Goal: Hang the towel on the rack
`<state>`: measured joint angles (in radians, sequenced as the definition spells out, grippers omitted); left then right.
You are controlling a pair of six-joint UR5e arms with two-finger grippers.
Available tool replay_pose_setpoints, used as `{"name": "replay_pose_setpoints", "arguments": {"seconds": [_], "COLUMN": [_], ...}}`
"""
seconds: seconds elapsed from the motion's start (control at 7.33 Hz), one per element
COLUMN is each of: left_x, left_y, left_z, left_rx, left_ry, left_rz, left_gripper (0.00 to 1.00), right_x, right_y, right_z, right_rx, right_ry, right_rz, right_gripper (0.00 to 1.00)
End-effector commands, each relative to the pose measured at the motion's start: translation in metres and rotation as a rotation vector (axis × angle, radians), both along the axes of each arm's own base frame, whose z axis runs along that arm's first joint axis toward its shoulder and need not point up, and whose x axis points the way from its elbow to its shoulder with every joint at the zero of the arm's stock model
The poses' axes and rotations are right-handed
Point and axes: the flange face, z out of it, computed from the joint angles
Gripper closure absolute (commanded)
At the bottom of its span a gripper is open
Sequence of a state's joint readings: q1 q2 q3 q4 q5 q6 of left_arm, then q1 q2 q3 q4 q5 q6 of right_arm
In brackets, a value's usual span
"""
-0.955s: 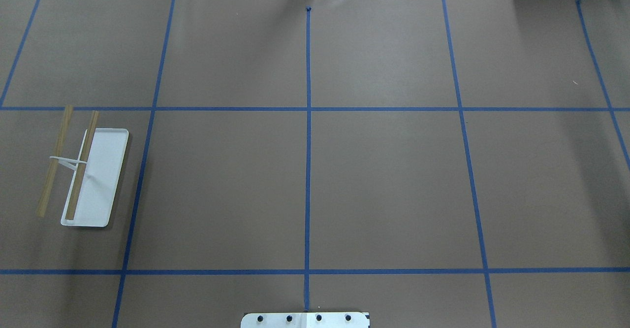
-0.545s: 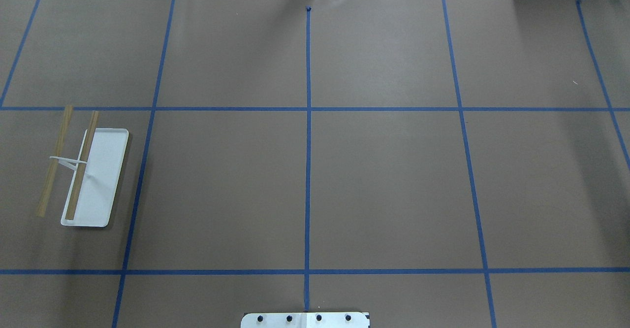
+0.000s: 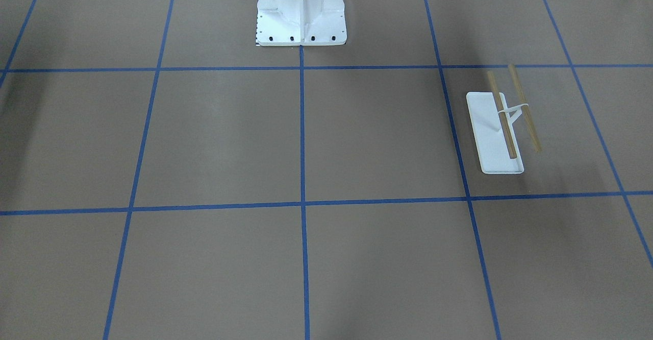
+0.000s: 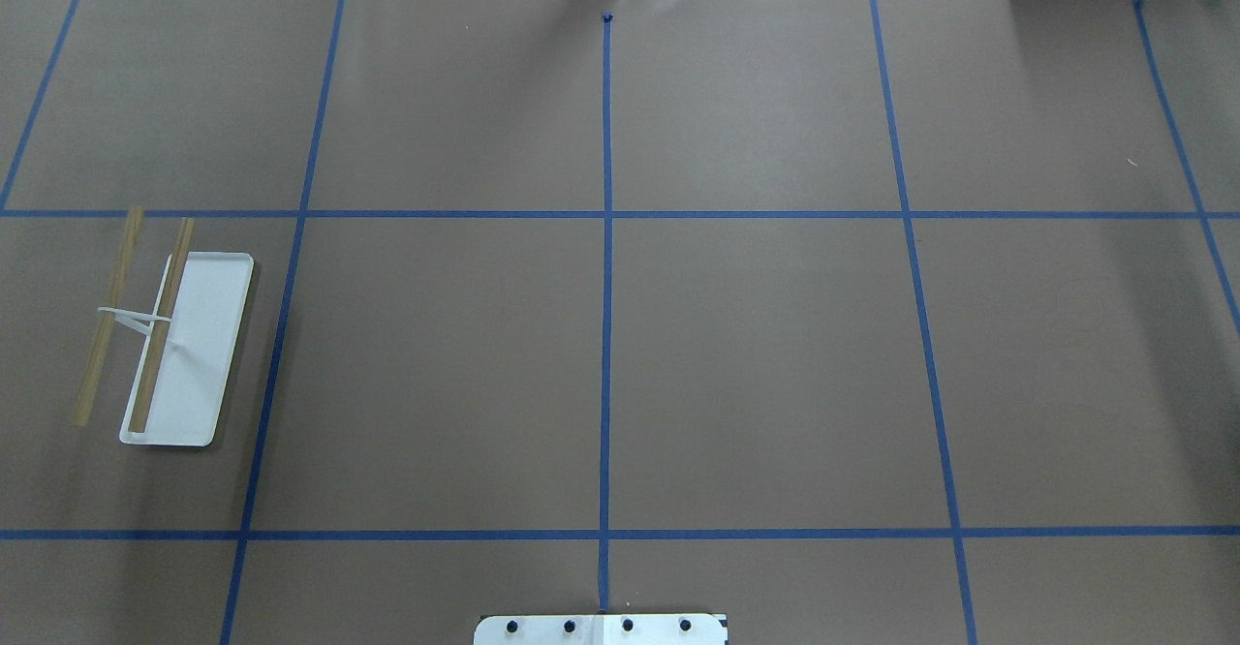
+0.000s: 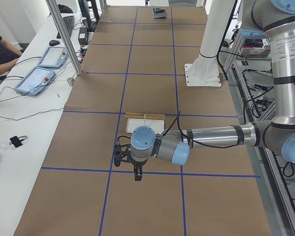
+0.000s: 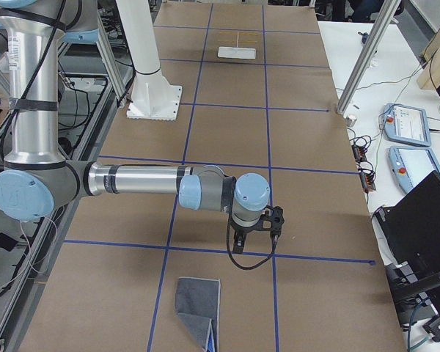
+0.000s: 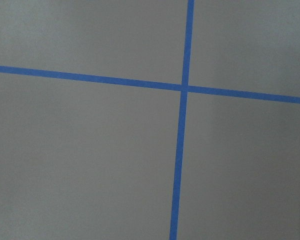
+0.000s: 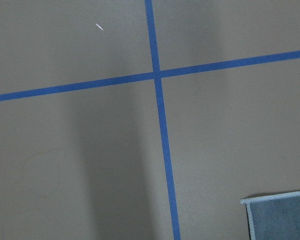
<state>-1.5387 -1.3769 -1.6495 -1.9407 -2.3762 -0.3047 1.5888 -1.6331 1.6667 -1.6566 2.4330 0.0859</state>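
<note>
The rack [image 4: 165, 335] stands at the table's left side on a white flat base with two tan rods; it also shows in the front view [image 3: 502, 130], the left view [image 5: 145, 120] and far off in the right view [image 6: 237, 44]. The towel [image 6: 198, 302] lies flat, grey face up with a blue corner folded over, at the table's right end; its stitched corner shows in the right wrist view [image 8: 280, 217]. My left gripper [image 5: 137, 175] hangs above the table short of the rack. My right gripper [image 6: 237, 247] hangs above the table short of the towel. I cannot tell whether either is open.
The white robot pedestal [image 3: 301, 13] is bolted at the table's middle near edge [image 4: 601, 629]. Blue tape lines grid the brown table cover. Tablets [image 5: 39, 73] and cables lie on a side bench where a person [image 5: 0, 49] sits. An aluminium post [image 6: 359, 66] stands by the table's far edge.
</note>
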Motion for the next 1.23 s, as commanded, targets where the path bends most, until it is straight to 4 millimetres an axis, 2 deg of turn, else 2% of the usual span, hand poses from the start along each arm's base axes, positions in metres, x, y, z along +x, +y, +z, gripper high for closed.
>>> {"name": "replay_pose_setpoints", "arguments": {"seconds": [0.0,0.27,0.68,0.82,1.09], "left_x": [0.000,0.000,0.000,0.001,-0.001], "left_y": [-0.001,-0.004,-0.010,-0.013,-0.018], "left_z": [0.000,-0.007,-0.009,-0.015,-0.009], "left_rx": [-0.002,0.022,0.031,0.038,0.041], "left_ry": [0.000,-0.003,-0.002,0.002,-0.044], "left_rz": [-0.001,0.003,0.005,0.003,0.000], "left_gripper": [0.02,0.02,0.02,0.02,0.02], "right_x": [0.000,0.000,-0.001,0.000,0.000], "right_y": [0.000,-0.001,-0.022,-0.018,-0.006], "right_z": [0.001,0.009,-0.015,-0.007,0.007], "right_rx": [-0.002,-0.011,0.037,0.019,-0.011], "right_ry": [0.008,0.010,0.001,0.008,0.017], "right_rz": [-0.001,-0.006,-0.007,-0.005,-0.004], "right_gripper": [0.00,0.00,0.00,0.00,0.00]}}
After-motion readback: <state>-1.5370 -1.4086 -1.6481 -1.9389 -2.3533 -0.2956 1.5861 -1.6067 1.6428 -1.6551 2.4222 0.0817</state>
